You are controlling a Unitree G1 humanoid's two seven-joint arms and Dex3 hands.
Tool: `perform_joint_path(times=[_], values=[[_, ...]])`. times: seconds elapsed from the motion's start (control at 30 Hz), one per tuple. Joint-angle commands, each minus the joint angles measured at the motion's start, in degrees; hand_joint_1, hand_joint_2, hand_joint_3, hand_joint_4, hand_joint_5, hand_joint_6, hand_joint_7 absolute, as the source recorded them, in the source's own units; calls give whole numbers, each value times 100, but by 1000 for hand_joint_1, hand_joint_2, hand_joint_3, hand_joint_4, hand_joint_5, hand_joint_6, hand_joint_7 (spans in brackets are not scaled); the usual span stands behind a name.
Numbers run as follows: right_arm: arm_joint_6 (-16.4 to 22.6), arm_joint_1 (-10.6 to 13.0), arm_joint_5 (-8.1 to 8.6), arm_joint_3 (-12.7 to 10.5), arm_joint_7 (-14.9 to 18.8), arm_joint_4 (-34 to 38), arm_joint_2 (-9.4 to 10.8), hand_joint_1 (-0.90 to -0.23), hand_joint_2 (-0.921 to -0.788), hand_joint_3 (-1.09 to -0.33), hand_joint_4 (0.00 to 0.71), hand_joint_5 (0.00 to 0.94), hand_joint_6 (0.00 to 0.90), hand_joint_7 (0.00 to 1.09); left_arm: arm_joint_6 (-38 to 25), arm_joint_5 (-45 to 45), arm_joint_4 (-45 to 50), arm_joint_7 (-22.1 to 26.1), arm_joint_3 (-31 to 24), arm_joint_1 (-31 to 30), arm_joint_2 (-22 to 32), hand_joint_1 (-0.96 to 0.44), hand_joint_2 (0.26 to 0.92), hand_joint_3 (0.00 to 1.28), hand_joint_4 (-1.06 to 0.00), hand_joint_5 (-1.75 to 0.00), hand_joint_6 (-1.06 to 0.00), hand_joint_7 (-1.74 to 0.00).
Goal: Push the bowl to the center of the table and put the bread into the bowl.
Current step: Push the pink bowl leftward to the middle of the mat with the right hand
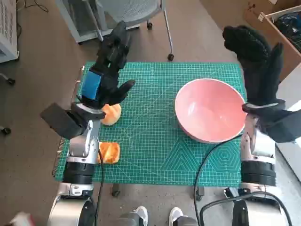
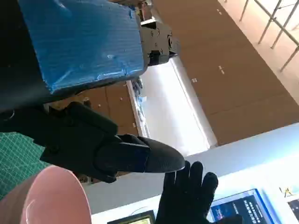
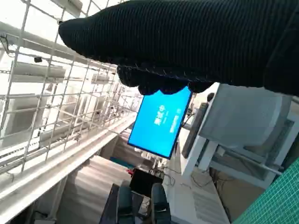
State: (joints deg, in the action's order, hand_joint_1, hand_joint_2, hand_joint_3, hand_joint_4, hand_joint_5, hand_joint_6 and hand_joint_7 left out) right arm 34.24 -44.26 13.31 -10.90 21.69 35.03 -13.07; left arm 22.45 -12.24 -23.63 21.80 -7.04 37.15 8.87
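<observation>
I see round pink plastic bowl (image 1: 210, 110) on right part of green gridded cutting mat (image 1: 150, 141) over worktop, empty. Two orange-tan bread pieces sit near left edge: farther bread piece (image 1: 112, 114) just beside left hand (image 1: 107, 70), nearer bread piece (image 1: 109, 152) beside left forearm. Left hand raised, fingers spread, holding nothing. Right hand (image 1: 257, 66) raised beyond bowl's right rim, fingers apart, empty.

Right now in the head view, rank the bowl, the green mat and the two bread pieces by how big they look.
1. Green mat, largest.
2. Bowl.
3. The two bread pieces, one by the left hand, one by the forearm: both partly hidden and look alike, so I won't rank them.
</observation>
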Motion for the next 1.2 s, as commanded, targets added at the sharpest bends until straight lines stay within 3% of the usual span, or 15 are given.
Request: perform_joint_path(times=[0.03,0.27,1.2], values=[[-103,83,-9,44,16,41,56,-666,-921,-745,193,1,186,264,-45,-63,82,-4,-36,-24,27,-635,921,349,1,1,1,-193],[-45,92,-69,70,13,68,35,-648,-921,-746,195,1,188,269,-27,-73,73,6,-43,-32,4,-644,921,352,1,1,1,-191],[-22,57,16,40,166,126,-5,-662,-921,-740,198,2,176,274,1,-13,34,-32,-55,4,31,-651,921,355,1,1,1,-211]])
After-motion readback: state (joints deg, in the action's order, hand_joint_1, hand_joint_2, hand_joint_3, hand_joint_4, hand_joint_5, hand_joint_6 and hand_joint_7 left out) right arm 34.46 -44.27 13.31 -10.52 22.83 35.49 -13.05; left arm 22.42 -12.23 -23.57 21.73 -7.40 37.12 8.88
